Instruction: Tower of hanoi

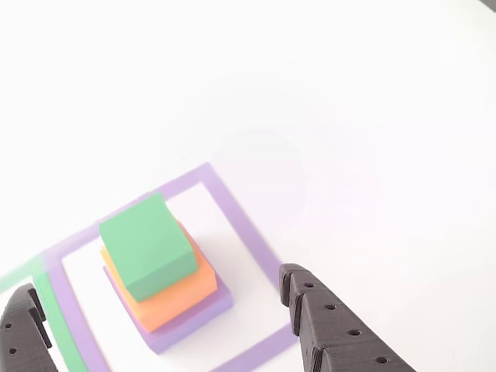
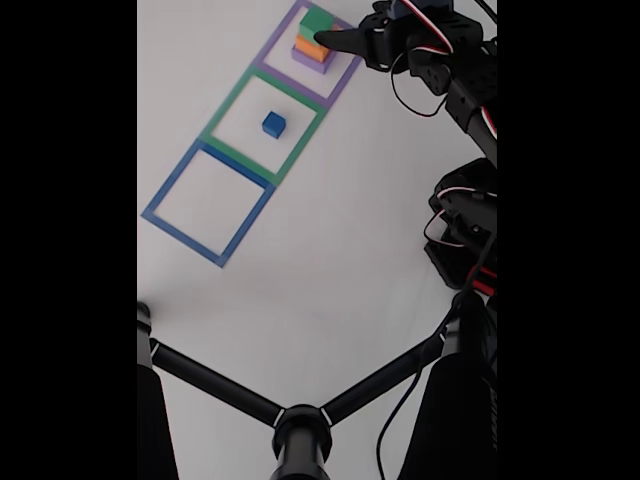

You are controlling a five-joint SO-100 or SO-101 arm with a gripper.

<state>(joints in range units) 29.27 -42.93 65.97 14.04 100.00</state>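
**Taking the green block off the top of the stack**

The pincer [image 1: 167, 329] is wide open and holds nothing; in the other view its two dark fingers [image 1: 333, 325] stand on each side of the stack, well apart from it. The stack sits inside the purple square [image 1: 240, 225] taped on the white tabletop [image 1: 349, 116]: a purple block [image 1: 194, 319] at the bottom, an orange block [image 1: 182, 296] on it, and a green block [image 1: 146, 246] on top. In the fixed view a small blue block [image 2: 274, 124] lies alone in the green square [image 2: 262, 125], and the blue square [image 2: 208, 202] has nothing inside.

The step in hand seems to be the grasp of the green block. To do it well, the pincer should come down only to the height of the green block, not to the orange one, and stay centred so both fingers meet its sides together. The blocks are turned a little against each other, so the fingers should line up with the flat faces of the green one. Then lift straight up, so the lower blocks do not slide.
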